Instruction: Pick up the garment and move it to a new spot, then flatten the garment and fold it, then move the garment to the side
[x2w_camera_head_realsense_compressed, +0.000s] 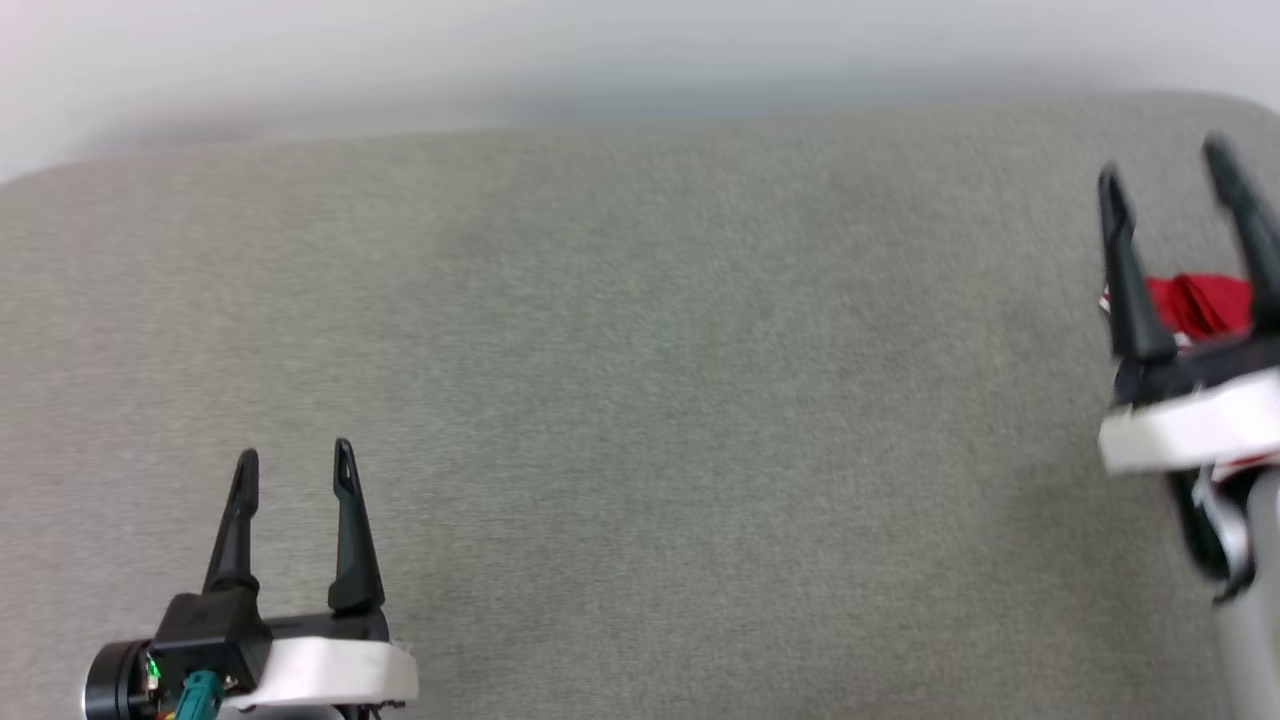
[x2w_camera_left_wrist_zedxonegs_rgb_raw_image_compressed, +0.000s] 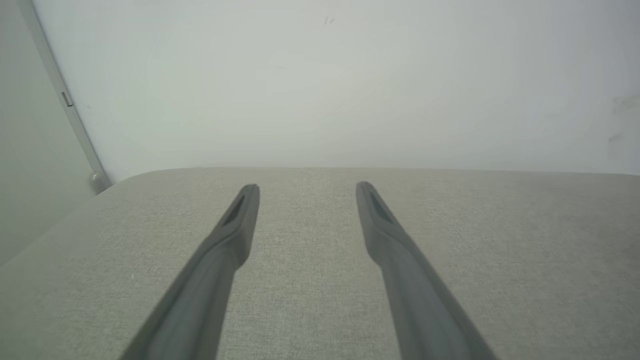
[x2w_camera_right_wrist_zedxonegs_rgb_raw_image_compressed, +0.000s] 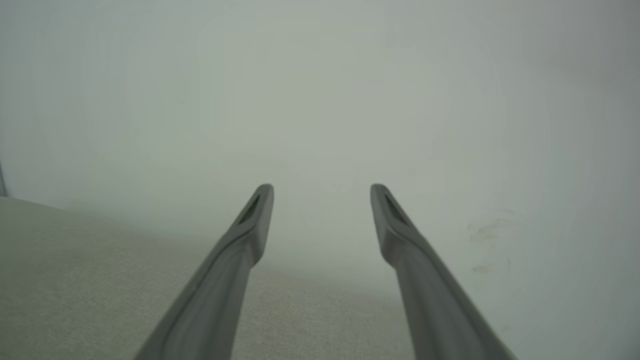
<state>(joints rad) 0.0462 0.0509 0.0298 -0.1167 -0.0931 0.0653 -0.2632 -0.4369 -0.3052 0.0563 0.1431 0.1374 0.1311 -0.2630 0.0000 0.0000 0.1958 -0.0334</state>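
Your garment (x2w_camera_head_realsense_compressed: 1195, 300) is mostly hidden: just a bunched red patch with a bit of white trim at the far right of the grey fabric surface (x2w_camera_head_realsense_compressed: 640, 350), behind the right gripper (x2w_camera_head_realsense_compressed: 1164, 162) and cut off by the frame edge. Too little shows to read any writing. The right gripper is blurred, fingers spread, clamping nothing. The left gripper (x2w_camera_head_realsense_compressed: 295, 452) sits lower left, fingers apart, empty, well apart from the garment.
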